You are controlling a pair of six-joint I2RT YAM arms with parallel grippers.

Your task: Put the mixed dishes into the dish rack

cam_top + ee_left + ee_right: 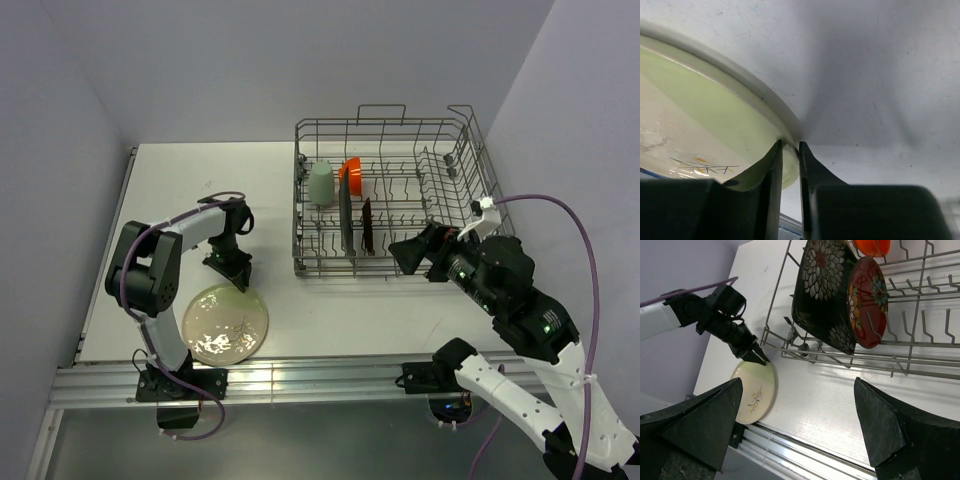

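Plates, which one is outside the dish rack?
The cream leaf-sprig plate, flat on the table; the black floral plate and red plate stand in the rack.

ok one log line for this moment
left gripper: shut on cream plate rim | right gripper: open, by rack | plate: on table

The dish rack (440, 200) is bare grey metal wire. The cream plate (225, 322), black square plate (822, 290) and red plate (867, 300) have a glossy glaze that catches glare. The white surface (200, 190) looks matt and faintly scuffed, the left pincer (790, 150) smooth matt black plastic
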